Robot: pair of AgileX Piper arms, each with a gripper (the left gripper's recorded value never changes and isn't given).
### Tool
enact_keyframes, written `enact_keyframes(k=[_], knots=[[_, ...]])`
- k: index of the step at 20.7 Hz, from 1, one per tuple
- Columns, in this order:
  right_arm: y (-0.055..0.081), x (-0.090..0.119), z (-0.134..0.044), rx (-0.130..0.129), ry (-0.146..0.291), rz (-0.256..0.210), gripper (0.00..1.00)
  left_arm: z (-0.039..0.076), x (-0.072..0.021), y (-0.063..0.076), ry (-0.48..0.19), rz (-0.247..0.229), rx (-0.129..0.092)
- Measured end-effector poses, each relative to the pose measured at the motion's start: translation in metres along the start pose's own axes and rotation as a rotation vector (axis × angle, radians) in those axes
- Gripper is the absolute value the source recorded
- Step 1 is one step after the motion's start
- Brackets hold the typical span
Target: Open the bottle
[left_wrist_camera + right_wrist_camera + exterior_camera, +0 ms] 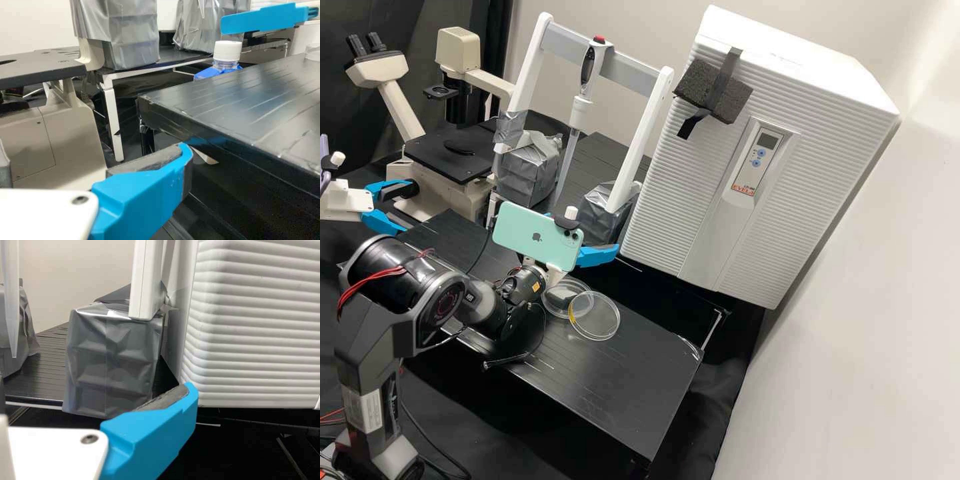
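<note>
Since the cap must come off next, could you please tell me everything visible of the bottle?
The small bottle has a ribbed white screw cap, closed on, above a blue shoulder. It stands upright behind the raised black slatted platform, whose edge hides its lower body. The right arm's blue finger hangs above the cap, apart from it.

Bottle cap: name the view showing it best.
Left wrist view: the bottle cap stands clear beyond the black bench. In the high view it is hidden behind the mint phone. The right wrist view faces a taped block.
</note>
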Motion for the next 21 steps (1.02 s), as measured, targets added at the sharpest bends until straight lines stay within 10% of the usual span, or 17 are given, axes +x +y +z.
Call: enact_keyframes(k=[10, 21], knots=[[0.001, -0.005, -0.001, -0.002, 0.004, 0.001, 1.0, 0.004, 0.0019, -0.001, -0.015, -0.003, 0.002], [-0.002, -0.031, -0.032, 0.006, 0.169, -0.024, 1.0, 0.006, 0.0031, -0.002, -0.02, -0.012, 0.003]])
